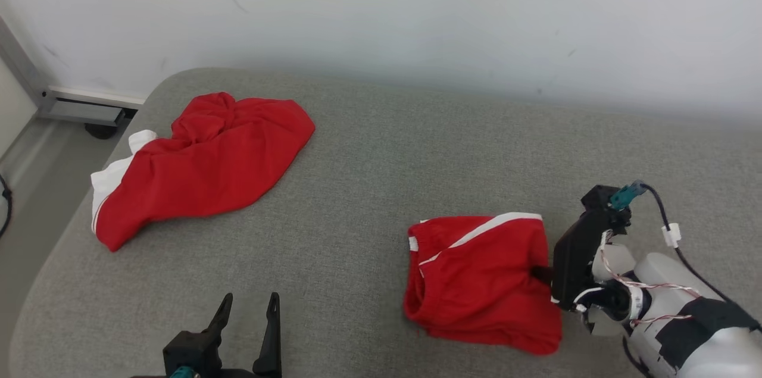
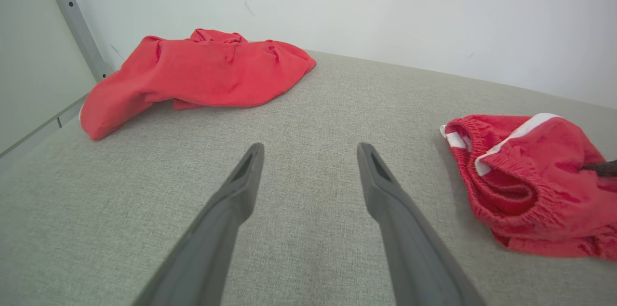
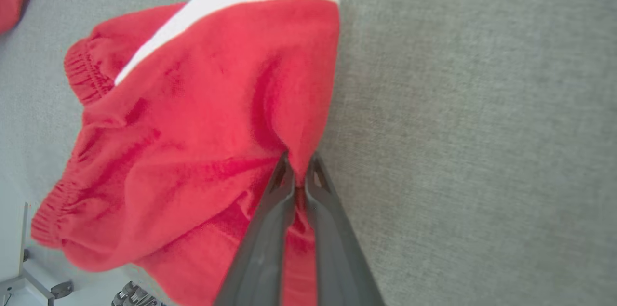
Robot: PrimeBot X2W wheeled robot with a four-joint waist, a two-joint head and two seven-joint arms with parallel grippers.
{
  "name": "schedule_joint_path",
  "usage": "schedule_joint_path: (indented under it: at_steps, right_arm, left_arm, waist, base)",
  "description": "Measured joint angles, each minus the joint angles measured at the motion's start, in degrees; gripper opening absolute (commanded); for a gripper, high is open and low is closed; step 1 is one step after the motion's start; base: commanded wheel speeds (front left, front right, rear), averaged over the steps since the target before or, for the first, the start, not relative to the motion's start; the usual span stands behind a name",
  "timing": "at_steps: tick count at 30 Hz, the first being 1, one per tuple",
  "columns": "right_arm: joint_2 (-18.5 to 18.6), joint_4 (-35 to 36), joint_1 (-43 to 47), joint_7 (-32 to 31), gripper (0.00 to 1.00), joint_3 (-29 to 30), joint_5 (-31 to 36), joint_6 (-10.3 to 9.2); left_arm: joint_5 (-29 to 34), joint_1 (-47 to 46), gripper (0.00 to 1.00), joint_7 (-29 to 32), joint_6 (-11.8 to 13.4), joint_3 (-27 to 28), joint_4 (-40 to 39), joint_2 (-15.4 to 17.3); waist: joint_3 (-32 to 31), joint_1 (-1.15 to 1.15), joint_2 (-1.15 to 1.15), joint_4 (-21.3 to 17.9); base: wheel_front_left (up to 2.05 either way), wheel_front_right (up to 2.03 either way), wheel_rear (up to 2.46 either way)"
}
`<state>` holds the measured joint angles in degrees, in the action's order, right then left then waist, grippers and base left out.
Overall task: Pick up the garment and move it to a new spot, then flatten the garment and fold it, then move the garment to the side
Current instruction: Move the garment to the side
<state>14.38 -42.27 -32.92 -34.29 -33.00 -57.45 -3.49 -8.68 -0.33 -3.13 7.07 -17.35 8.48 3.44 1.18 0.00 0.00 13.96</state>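
Right gripper had its jaws pinched tight on the red shorts, which lay near-right on the grey padded surface. Left gripper hovered with jaws wide apart, holding nothing.

The shorts are lying on the padded surface at its near right, the crumpled garment well apart at the far left. A wall is standing behind the surface. The left gripper is hovering over the near left; the right gripper is sitting at the shorts' right edge, a fold lying between its fingers
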Motion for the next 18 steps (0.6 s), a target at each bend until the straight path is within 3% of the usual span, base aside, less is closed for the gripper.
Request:
schedule_joint_path:
  at_steps: [9, 18]
  right_arm:
    - [4.66, -0.29, -3.26, -0.07, 0.0, 1.23, 0.75, 0.99]
    - [12.01, -1.07, -8.17, -1.07, 0.0, 1.49, 3.27, 2.0]
  left_arm:
    - [-0.33, 0.14, 1.0, -0.02, 0.03, 0.31, -0.43, 0.01]
    - [-0.32, 0.06, 1.0, -0.01, 0.02, 0.36, -2.47, 0.36]
  waist:
    - [0.18, 0.0, 0.0, -3.33]
    - [2.23, 0.0, 0.0, -6.25]
  base:
    - [0.0, 0.0, 0.0]
    - [0.0, 0.0, 0.0]
